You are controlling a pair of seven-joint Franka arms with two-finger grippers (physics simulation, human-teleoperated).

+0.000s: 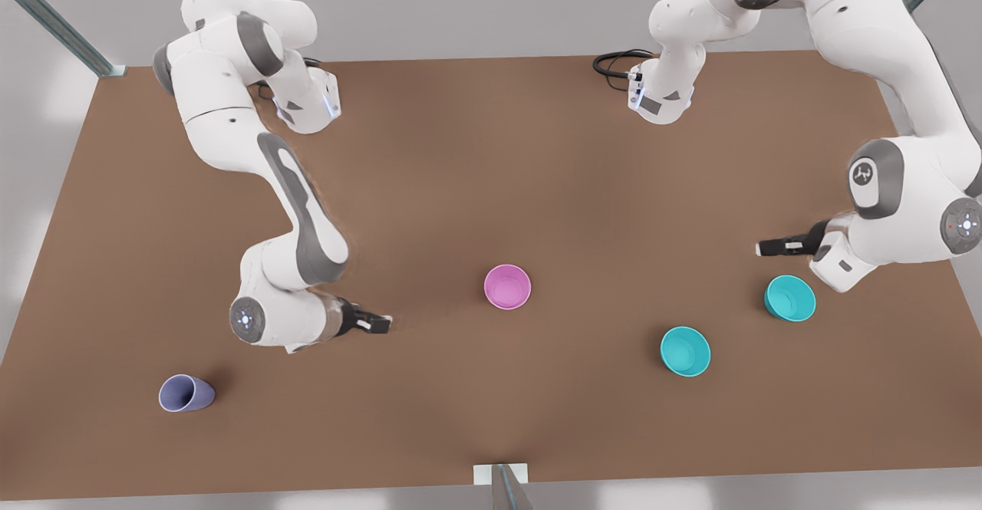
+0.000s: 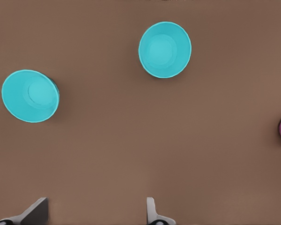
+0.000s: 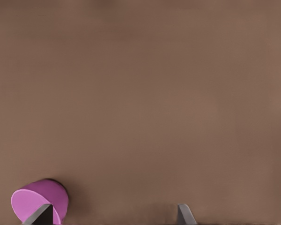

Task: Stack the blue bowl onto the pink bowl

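Lighting even, diffuse, moderately bright. Table (image 1: 476, 188) matte brown, no glare. Soft dark shadows hug the arms and the purple cup (image 1: 185, 393). Pale light patches beyond the table's edges. Slight softness throughout.

The pink bowl (image 1: 507, 286) is sitting upright on the brown bench (image 1: 491, 149), near the middle, its mouth facing up and nothing lying inside it. It is round, smooth and magenta-pink. Two turquoise bowls of the same size are standing toward the front view's right, well apart from it. The blue bowl (image 1: 685, 350) nearer the pink one is resting upright and empty, closer to the front edge of the bench. The second turquoise bowl (image 1: 790, 297) is sitting farther toward the front view's right, also upright and empty, not touching its twin.
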